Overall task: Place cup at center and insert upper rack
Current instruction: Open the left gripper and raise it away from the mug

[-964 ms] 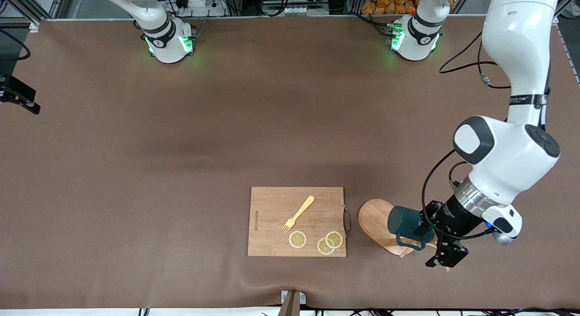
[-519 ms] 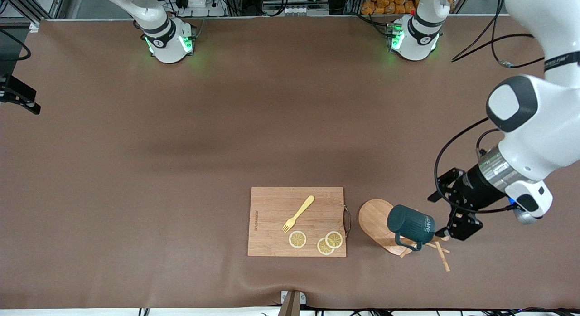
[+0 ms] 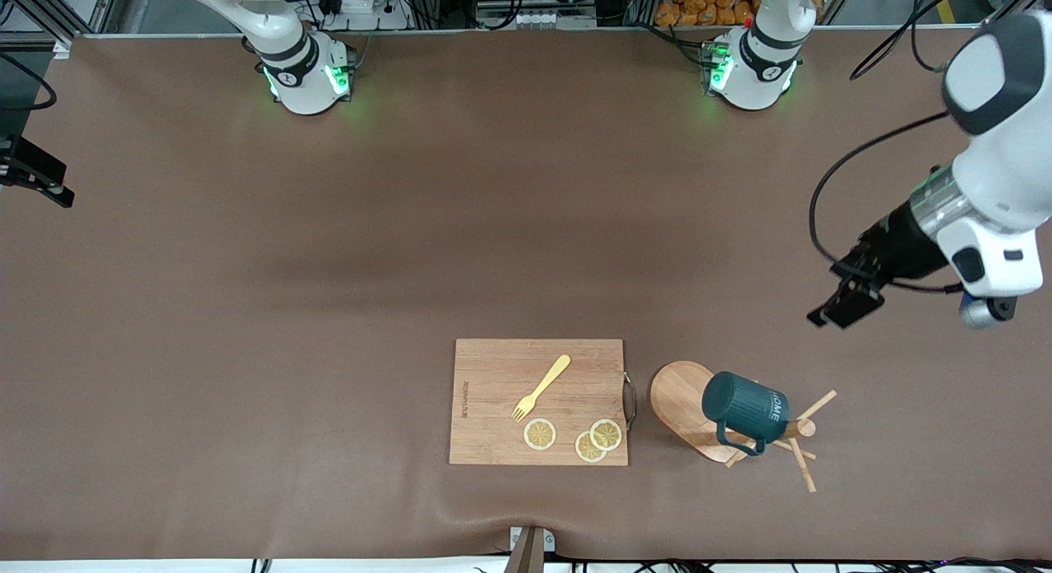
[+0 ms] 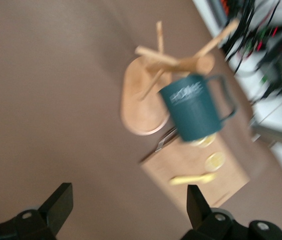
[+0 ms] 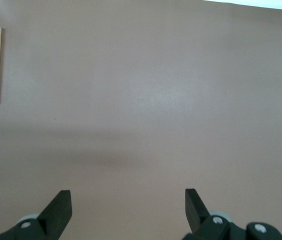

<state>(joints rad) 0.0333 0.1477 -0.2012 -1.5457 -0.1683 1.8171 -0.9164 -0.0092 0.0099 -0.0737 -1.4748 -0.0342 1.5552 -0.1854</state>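
Cup (image 3: 745,408) hangs on the mug tree (image 3: 690,408), beside the cutting board (image 3: 538,401), toward left arm's end of the surface. Left hand (image 3: 846,306) up over bare surface, fingers apart, empty. Right hand (image 5: 128,210) waits, fingers apart. Next grab: come in level w/ the cup body, lift along the peg before pulling away, else the tree tips.

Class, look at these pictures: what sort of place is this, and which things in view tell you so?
Probably a robotics lab staged as a kitchen: two robot arms bolted at a brown-covered table, cabling along its edge, and a cutting board beside a cup hung on a wooden mug tree.
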